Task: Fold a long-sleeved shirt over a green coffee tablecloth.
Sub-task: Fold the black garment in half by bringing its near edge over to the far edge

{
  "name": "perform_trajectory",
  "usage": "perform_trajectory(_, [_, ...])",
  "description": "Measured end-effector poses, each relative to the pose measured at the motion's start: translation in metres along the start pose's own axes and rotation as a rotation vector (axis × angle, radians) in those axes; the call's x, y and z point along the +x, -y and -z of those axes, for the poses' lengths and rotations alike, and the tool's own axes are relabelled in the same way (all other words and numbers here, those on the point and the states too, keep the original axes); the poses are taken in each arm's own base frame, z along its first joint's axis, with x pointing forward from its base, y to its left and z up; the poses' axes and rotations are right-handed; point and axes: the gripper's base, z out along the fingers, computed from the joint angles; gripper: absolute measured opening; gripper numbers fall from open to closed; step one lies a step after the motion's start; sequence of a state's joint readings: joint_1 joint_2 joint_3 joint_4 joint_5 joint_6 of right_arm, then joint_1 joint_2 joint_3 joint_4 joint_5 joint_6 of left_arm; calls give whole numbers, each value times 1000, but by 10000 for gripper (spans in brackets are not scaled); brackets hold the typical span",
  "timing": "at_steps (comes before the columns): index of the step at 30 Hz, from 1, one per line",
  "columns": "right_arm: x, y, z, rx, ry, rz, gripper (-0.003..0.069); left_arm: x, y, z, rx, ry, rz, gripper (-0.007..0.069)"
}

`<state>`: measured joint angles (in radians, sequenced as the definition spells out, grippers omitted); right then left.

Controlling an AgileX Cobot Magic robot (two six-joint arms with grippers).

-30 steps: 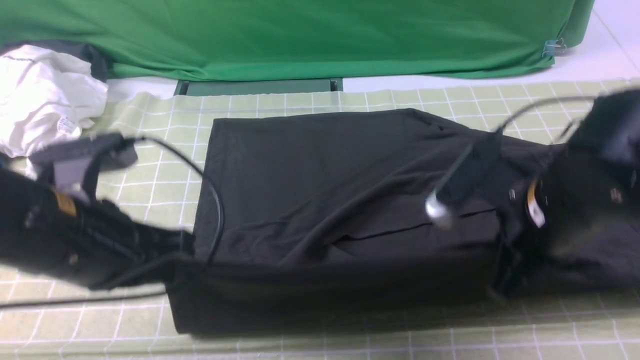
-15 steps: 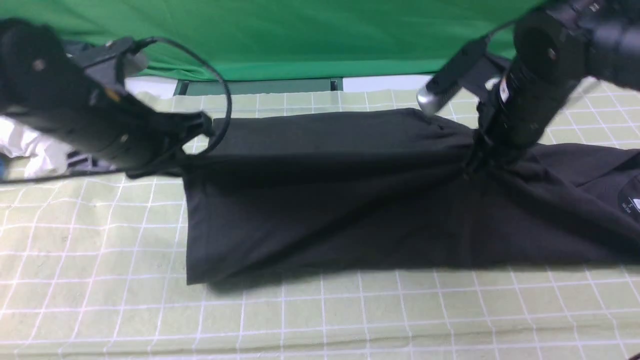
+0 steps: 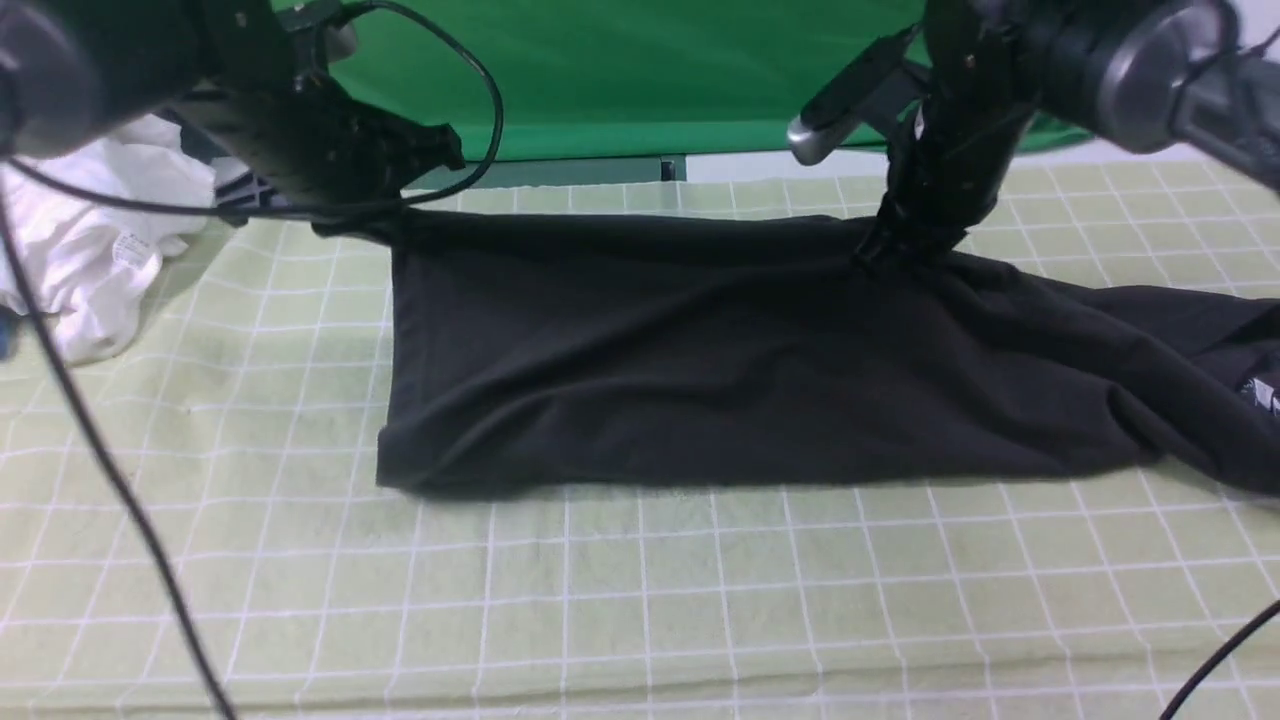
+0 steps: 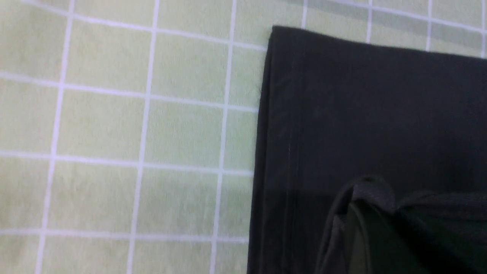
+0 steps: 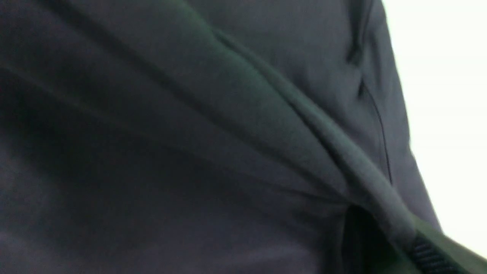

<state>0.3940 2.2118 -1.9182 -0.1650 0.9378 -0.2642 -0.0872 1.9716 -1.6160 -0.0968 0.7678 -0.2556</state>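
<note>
**A:** What lies left of the long-sleeved shirt point(image 3: 700, 360)?

**B:** A crumpled white garment point(image 3: 90, 240), well apart from the shirt's far left corner.

**A:** And at that corner?

**B:** The left claw point(image 3: 388, 215) is closed tight on a fold in from it. In the left wrist view, dark fabric bunches up around the claw's tip. The shirt's point(image 4: 380, 114) straight left edge runs beside bare checked squares.

**A:** Where does the shirt sit?

**B:** On the green coffee tablecloth point(image 3: 640, 600), which spreads out on the shirt's left, near and right sides. The shirt's body lies as a wide dark band. Its near edge is flat on the cloth and a fold of the shirt is stretched between the two claws. Behind the shirt hangs a plain green cloth point(image 3: 650, 70).

**A:** And the right end?

**B:** The right claw point(image 3: 885, 248) is clamped on a fold in from the shirt's far edge, right of its middle. The fabric rises to a small peak there, with creases fanning down from it. Taut dark fabric point(image 5: 190, 152) fills the right wrist view. Right of that claw the shirt trails low to the frame's edge, where a small white label point(image 3: 1262, 392) shows.
</note>
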Motion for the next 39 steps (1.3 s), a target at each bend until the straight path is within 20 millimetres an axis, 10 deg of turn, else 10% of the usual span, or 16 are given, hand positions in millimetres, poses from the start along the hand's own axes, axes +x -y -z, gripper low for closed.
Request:
perform_trajectory(16, [-8, 5, -47, 45, 138, 7, 123, -5, -11, -81, -41, -46, -31, 17])
perform_trajectory(25, [-11, 6, -46, 56, 168, 9, 151, -7, -11, -84, -31, -17, -32, 19])
perform_trajectory(32, [-5, 4, -44, 21, 82, 76, 7, -6, -10, -84, -28, -26, -30, 19])
perform_trajectory(39, [-7, 14, -27, -75, 32, 87, 95, -6, -10, -84, -28, -28, -35, 19])
